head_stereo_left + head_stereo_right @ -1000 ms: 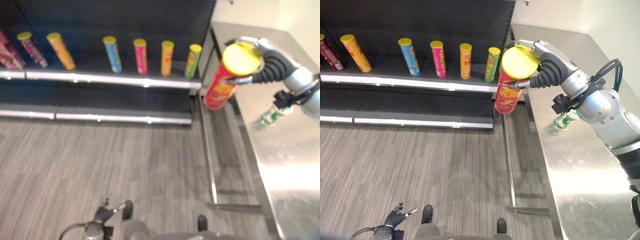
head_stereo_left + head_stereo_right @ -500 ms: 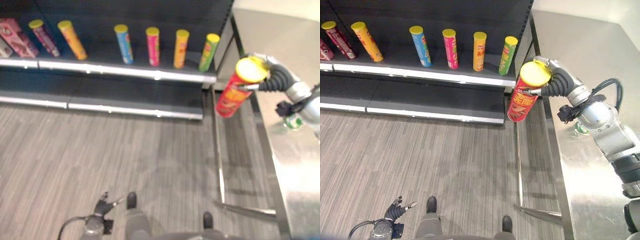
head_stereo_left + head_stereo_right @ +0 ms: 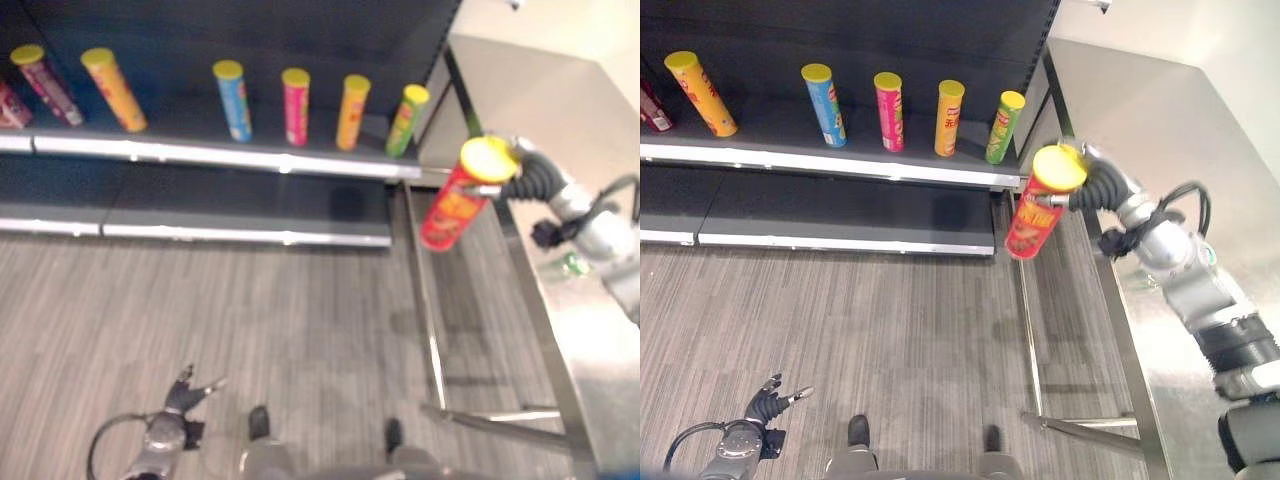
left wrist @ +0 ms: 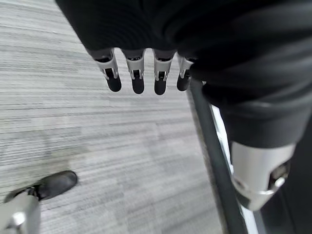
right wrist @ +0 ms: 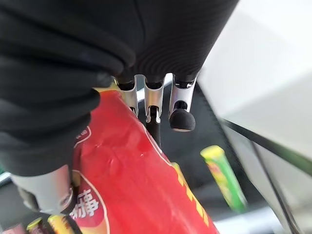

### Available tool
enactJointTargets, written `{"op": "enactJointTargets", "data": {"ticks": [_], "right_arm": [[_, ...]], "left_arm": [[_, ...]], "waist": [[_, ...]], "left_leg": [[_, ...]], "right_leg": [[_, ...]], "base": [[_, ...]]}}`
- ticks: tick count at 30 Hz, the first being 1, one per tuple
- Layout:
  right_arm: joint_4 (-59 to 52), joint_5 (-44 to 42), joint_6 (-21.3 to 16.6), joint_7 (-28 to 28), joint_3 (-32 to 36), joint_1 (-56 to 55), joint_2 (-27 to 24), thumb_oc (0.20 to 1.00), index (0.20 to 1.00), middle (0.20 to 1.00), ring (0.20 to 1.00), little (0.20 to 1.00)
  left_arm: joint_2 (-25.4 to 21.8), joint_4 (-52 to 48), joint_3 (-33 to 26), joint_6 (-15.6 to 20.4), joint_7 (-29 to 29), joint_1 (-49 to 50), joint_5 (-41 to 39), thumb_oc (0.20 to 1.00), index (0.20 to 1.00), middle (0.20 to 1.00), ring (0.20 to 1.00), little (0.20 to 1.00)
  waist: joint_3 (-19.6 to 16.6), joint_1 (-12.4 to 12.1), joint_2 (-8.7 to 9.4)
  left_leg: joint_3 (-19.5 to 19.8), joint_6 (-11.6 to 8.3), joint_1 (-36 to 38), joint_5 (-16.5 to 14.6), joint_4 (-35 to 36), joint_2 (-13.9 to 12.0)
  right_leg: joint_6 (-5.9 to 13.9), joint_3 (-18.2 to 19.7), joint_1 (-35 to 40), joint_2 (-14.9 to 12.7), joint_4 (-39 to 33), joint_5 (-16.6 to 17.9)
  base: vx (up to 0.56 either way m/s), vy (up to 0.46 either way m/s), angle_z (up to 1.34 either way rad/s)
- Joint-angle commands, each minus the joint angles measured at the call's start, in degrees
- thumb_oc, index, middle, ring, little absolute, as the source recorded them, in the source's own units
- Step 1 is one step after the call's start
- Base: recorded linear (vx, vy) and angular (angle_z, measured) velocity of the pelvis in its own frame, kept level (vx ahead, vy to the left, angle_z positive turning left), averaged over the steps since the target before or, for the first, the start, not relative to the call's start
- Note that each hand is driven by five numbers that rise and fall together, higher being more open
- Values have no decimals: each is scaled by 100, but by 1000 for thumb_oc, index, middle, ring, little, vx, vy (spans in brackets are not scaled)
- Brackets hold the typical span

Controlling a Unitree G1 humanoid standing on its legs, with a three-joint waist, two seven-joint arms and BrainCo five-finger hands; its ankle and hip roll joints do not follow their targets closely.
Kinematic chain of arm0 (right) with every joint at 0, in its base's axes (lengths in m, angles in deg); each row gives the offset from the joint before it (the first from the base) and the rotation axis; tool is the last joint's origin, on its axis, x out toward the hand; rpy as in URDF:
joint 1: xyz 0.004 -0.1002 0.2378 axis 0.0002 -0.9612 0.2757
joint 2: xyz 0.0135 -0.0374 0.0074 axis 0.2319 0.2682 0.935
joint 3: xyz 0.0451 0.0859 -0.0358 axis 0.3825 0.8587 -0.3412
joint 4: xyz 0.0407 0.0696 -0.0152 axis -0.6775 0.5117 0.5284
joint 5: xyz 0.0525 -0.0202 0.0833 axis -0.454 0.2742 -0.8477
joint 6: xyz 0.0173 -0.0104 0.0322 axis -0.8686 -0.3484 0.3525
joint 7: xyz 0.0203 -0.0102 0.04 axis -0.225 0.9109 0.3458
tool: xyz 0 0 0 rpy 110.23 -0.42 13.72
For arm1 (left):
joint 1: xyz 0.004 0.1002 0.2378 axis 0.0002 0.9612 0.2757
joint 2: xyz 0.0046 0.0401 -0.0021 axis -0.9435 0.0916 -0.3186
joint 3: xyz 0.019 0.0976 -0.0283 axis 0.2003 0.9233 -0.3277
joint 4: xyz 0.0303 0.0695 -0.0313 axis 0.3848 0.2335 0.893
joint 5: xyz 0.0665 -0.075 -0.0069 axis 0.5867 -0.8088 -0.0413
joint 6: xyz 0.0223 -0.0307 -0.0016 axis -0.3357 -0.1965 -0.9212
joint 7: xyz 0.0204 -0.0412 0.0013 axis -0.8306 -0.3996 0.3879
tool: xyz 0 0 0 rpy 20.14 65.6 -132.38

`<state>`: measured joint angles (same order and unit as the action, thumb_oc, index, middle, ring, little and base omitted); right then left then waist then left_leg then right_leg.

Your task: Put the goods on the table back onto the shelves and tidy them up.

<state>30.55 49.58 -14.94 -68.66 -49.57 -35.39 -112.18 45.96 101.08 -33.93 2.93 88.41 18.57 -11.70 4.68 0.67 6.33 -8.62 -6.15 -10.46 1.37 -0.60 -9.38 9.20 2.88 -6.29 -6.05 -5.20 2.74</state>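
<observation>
My right hand (image 3: 1092, 186) is shut on a red chip can (image 3: 1038, 208) with a yellow lid, held tilted in the air beside the shelf's right end, over the floor between shelf and table. The right wrist view shows the red can (image 5: 141, 195) against the palm with fingers (image 5: 181, 117) curled round it. On the dark shelf (image 3: 840, 165) stand several cans in a row: yellow (image 3: 700, 92), blue (image 3: 823, 104), pink (image 3: 889, 110), orange (image 3: 948, 117) and green (image 3: 1004, 126). My left hand (image 3: 768, 404) hangs low over the floor, fingers (image 4: 136, 78) relaxed, holding nothing.
A steel table (image 3: 1200, 160) runs along the right side, with a green-labelled bottle (image 3: 565, 265) on it behind my right arm. A lower dark shelf (image 3: 820, 215) lies under the cans. Grey wood-look floor (image 3: 890, 340) spreads in front.
The camera has shifted, so the whole scene moved. My right hand still holds the red can, now lower and closer to the shelf's right end.
</observation>
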Motion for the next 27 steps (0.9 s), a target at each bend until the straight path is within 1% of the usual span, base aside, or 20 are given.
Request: {"op": "enactJointTargets", "data": {"ticks": [1,2,5,7,10,11,12,14,15,16,17,18,19,20,21,22,23,24,25,27], "right_arm": [[185,-485,-190,267,-114,791,-170,200,200,200,200,200],[230,-512,-167,257,-220,894,-135,200,200,200,200,200],[437,-553,-90,249,-474,1272,-14,200,200,200,200,200],[525,-545,-76,220,-548,1296,91,200,200,200,200,200],[564,-518,-56,197,-585,1303,123,200,200,200,200,200],[516,-510,-47,190,-553,1269,115,200,200,200,200,200],[444,-504,-51,182,-496,1205,120,200,200,200,200,200],[412,-482,-42,208,-383,1077,171,200,200,200,200,200],[403,-480,-35,214,-329,987,182,200,200,200,200,200],[409,-478,-32,206,-300,933,196,200,200,200,200,200],[407,-477,-32,205,-294,926,196,200,200,200,200,200],[420,-476,-31,214,-270,866,206,200,200,200,200,200],[440,-475,-29,212,-238,802,179,200,200,200,200,200],[498,-459,-28,222,-157,697,154,200,200,200,200,200],[633,-477,-77,276,-31,536,186,200,200,200,200,200],[680,-477,-108,334,73,342,228,200,200,200,200,200],[666,-472,-109,334,105,298,229,200,200,200,200,200],[748,-467,-115,358,147,208,307,200,200,200,200,200],[794,-445,-120,408,184,107,338,200,200,200,200,200],[804,-379,-138,460,219,-39,389,200,200,200,200,200]], "left_arm": [[-187,-44,337,143,51,-160,9,1000,1000,1000,1000,1000],[-162,5,317,134,57,-148,-6,1000,1000,1000,1000,1000],[-79,84,252,116,46,-56,-118,1000,1000,1000,1000,1000],[4,129,275,96,38,-10,-73,1000,1000,1000,1000,1000],[45,116,310,103,18,-22,-57,1000,1000,1000,1000,1000],[42,74,307,111,10,-27,-66,1000,1000,1000,1000,1000],[16,20,303,105,-14,-42,-8,1000,1000,1000,1000,1000],[7,-42,281,96,17,-39,38,1000,1000,1000,1000,1000],[3,-62,265,95,27,-23,46,1000,1000,1000,1000,1000],[-11,-90,269,98,30,-13,49,1000,1000,1000,1000,1000],[-14,-91,271,98,30,-11,49,1000,1000,1000,1000,1000],[-49,-115,273,94,50,3,45,1000,1000,1000,1000,1000],[-117,-183,263,117,73,8,19,1000,1000,1000,1000,1000],[-141,-213,257,138,80,32,-9,1000,1000,1000,1000,1000],[-149,-240,231,180,135,76,-101,1000,1000,1000,1000,1000],[-153,-242,196,213,195,118,-162,1000,1000,1000,1000,1000],[-165,-243,210,214,196,125,-164,1000,1000,1000,1000,1000],[-161,-243,174,230,231,155,-214,1000,1000,1000,1000,1000],[-168,-282,180,259,280,197,-237,1000,1000,1000,1000,1000],[-178,-336,227,340,320,242,-257,1000,1000,1000,1000,1000]], "waist": [[51,-78,101],[66,-73,100],[71,-99,112],[63,-87,66],[63,-47,4],[89,-42,-10],[165,-61,-22],[295,-117,8],[342,-138,19],[362,-152,21],[367,-156,19],[369,-184,30],[312,-216,51],[236,-215,54],[127,-269,2],[72,-307,-60],[62,-301,-54],[32,-373,-112],[9,-408,-140],[-28,-490,-217]], "left_leg": [[-106,-59,642,-484,223,268],[-57,-35,683,-502,263,319],[-111,-32,791,-557,225,371],[-147,-31,851,-546,210,396],[-134,-5,890,-640,147,417],[-99,-7,847,-708,-81,426],[-84,-64,758,-810,-603,418],[-59,-195,401,-776,-1440,362],[-73,-265,232,-746,-1715,250],[-101,-295,161,-739,-1771,111],[-100,-297,161,-751,-1786,104],[-103,-310,110,-750,-1673,-51],[-46,-340,-19,-709,-1308,-334],[7,-404,-65,-586,-1000,-505],[176,-602,-354,-127,-597,-900],[326,-724,-527,117,-398,-1106],[343,-732,-519,124,-376,-1103],[510,-833,-687,364,-237,-1283],[665,-885,-785,506,-86,-1397],[955,-885,-953,591,-58,-1553]], "right_leg": [[332,230,59,410,719,-765],[329,239,48,478,739,-755],[396,125,84,512,658,-643],[408,72,154,487,610,-596],[406,43,120,474,626,-606],[377,50,85,463,675,-625],[306,-15,65,414,751,-700],[252,-52,155,312,702,-737],[255,-66,196,253,674,-761],[285,-82,234,195,642,-784],[284,-82,242,200,639,-786],[353,-114,261,90,602,-795],[453,-122,240,-134,515,-796],[530,-125,252,-303,428,-788],[580,-45,337,-537,267,-731],[580,-3,416,-661,174,-715],[580,-29,441,-660,151,-714],[580,27,493,-780,109,-699],[580,41,559,-941,85,-693],[580,86,720,-1345,36,-708]], "base": [[24,125,3],[35,61,9],[69,50,0],[77,67,-3],[58,50,-4],[65,53,-3],[58,58,-2],[43,61,1],[62,107,8],[54,86,9],[93,130,5],[148,255,1],[219,382,1],[352,606,-6],[390,621,0],[326,492,0],[267,398,11],[272,398,-5],[403,655,-14],[442,879,-23]]}}
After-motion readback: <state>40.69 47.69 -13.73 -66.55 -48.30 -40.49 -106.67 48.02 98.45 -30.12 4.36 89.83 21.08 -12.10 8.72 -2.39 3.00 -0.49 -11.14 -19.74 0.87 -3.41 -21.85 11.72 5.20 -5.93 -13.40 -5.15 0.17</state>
